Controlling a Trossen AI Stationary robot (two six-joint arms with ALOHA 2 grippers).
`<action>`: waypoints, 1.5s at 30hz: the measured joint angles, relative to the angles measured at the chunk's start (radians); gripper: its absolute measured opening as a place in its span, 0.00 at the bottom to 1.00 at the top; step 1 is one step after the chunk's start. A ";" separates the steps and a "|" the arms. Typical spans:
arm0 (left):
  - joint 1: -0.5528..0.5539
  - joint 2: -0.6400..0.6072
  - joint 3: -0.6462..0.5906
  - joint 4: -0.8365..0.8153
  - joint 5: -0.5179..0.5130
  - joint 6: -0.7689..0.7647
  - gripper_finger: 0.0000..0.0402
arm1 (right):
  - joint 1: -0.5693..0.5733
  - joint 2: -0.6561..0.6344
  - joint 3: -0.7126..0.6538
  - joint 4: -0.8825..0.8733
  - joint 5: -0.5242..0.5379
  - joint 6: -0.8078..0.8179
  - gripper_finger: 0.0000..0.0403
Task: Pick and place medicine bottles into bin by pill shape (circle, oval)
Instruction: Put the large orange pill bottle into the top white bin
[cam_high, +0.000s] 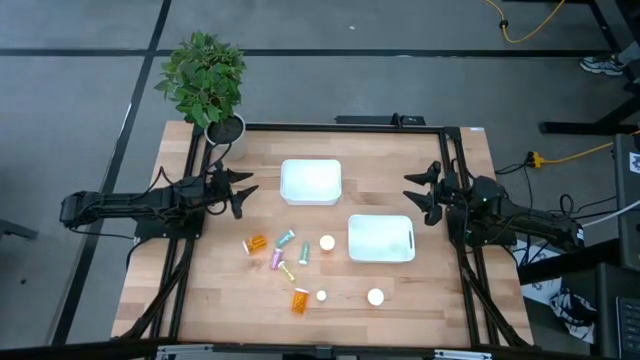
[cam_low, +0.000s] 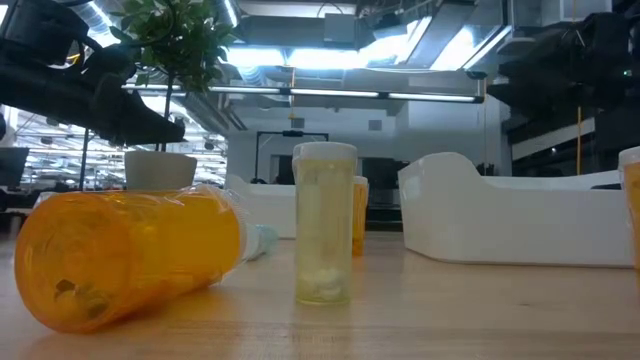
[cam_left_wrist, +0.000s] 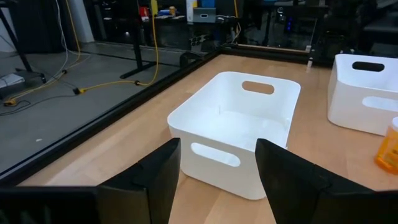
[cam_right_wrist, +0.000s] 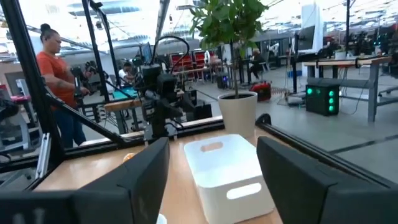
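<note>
1. I see my left hand (cam_high: 243, 190) at 9 o'clock of the counter (cam_high: 440, 300), fingers wide, holding nothing.
2. My right hand (cam_high: 418, 193) at 3 o'clock is also wide and empty.
3. The medicine bottles (cam_high: 290, 262) lie scattered at 6 o'clock, outside both white bins (cam_high: 311, 182).

Left arm: dark, jointed, reaching in level from the table's left edge toward the middle. Left gripper (cam_high: 243, 188): at the arm's tip over the left part of the table, pointing toward the centre; its two dark fingers (cam_left_wrist: 155, 180) stand apart with a clear gap between them, holding nothing.

Right arm: dark, jointed, reaching in from the table's right edge, mirroring the left. Right gripper (cam_high: 412, 194): over the right part of the table, pointing toward the centre; its two fingers (cam_right_wrist: 140, 171) are spread wide, nothing between them.

Both grippers hang above the tabletop, well apart from each other.
</note>
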 joint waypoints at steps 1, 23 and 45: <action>0.000 0.000 0.000 0.000 0.000 0.000 0.50 | 0.000 0.000 0.000 -0.002 0.000 0.005 0.62; 0.000 0.000 0.000 0.000 0.000 0.000 0.50 | 0.053 0.299 0.307 -0.031 -0.203 0.100 0.57; 0.000 0.000 0.000 0.000 0.000 0.000 0.50 | 0.247 1.449 1.160 -0.583 -0.192 -0.288 0.57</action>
